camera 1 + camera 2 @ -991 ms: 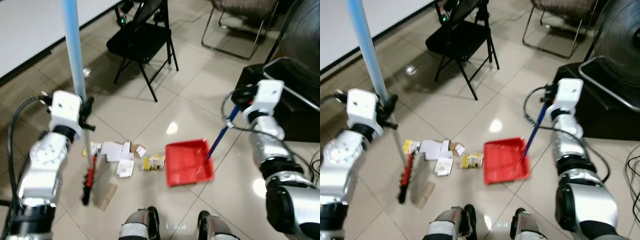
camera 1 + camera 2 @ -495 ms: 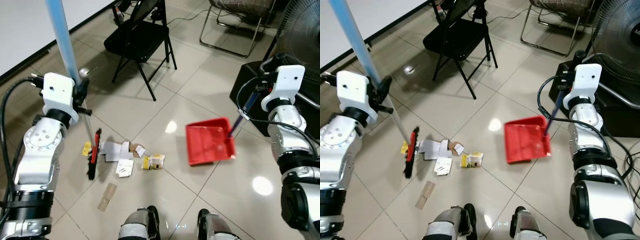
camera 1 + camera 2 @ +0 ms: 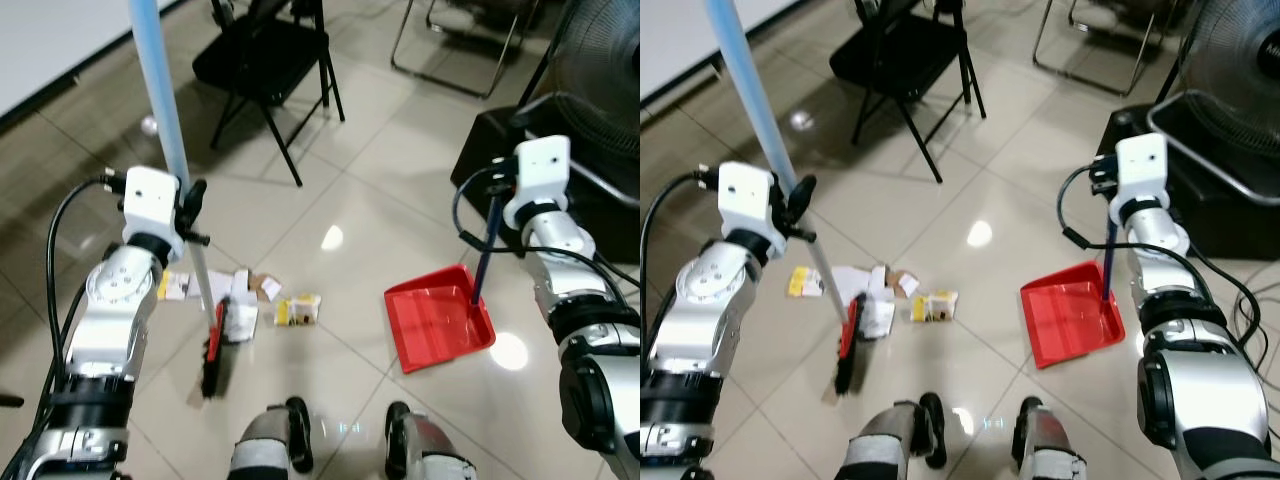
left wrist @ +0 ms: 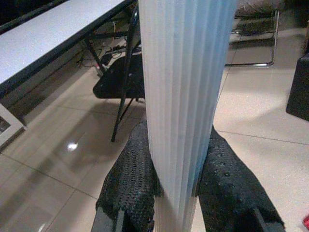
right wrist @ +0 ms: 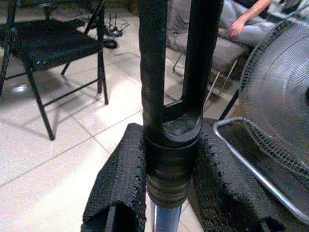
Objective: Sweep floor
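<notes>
Left gripper (image 4: 176, 193) has both black fingers squeezed tight around the broom handle (image 3: 165, 120), a pale blue ribbed pole that goes silver lower down. It slants down to the broom head (image 3: 213, 350), a narrow red-and-black brush sitting on the shiny beige tile floor (image 3: 340, 190) just in front of the robot's left foot. Right beside the brush there's a little scatter of litter (image 3: 240, 300): white paper scraps, a couple of yellow wrappers, bits of brown card. The brush touches the near edge of that pile.

Right gripper (image 5: 166, 193) is clamped on the black top grip of the dustpan handle (image 3: 1107, 260), a dark blue stick standing nearly upright. The dustpan (image 3: 440, 330) itself is bright red, flat on the tile, well apart from the litter.

Behind it all, a black folding chair (image 3: 265, 70), and a big fan (image 3: 1230, 70) over by the right arm.
</notes>
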Robot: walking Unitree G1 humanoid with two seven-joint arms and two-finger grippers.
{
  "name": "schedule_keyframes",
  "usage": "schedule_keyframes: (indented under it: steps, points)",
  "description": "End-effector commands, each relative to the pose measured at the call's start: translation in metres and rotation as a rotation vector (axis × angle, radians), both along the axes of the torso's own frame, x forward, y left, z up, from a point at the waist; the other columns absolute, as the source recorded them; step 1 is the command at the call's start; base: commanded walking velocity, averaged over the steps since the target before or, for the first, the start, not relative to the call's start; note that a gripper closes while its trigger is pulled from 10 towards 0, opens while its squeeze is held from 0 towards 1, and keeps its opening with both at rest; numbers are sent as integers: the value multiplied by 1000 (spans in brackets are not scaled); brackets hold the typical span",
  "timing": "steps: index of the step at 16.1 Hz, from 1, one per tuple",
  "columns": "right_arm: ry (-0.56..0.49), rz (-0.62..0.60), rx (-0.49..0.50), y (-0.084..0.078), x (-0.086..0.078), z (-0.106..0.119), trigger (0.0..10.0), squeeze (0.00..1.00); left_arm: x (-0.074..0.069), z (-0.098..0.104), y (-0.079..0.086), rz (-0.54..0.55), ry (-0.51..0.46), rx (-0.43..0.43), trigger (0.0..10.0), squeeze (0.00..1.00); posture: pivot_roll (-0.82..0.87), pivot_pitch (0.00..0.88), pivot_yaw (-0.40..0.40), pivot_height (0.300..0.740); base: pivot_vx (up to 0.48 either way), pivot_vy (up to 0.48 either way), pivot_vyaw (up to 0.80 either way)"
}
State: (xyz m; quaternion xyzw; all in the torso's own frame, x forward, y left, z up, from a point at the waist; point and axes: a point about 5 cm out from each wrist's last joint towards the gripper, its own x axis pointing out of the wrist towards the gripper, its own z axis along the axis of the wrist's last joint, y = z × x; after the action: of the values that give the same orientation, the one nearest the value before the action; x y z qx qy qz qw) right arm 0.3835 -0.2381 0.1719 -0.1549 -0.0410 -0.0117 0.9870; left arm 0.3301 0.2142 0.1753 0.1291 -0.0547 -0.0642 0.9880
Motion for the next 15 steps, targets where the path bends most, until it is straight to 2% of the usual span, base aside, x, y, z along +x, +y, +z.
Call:
schedule_keyframes:
  steps: [1,7,9,11,15]
  points:
    - [-59,26,-27,6,4,14,10000,0,1,18,7,12,-74,69,10000,0,56,366,99,740,0,0,0]
    - [-82,14,-29,7,7,21,10000,0,4,55,30,55,-158,169,10000,0,71,390,104,740,0,0,0]
    - [-89,8,-16,10,8,20,10000,0,5,55,28,45,-154,195,10000,0,66,402,107,740,0,0,0]
    - [-95,-3,1,14,9,20,10000,0,4,52,20,34,-151,187,10000,0,70,415,106,740,0,0,0]
    - [-105,-15,18,17,11,23,10000,0,1,51,15,29,-155,188,10000,0,76,419,106,740,0,0,0]
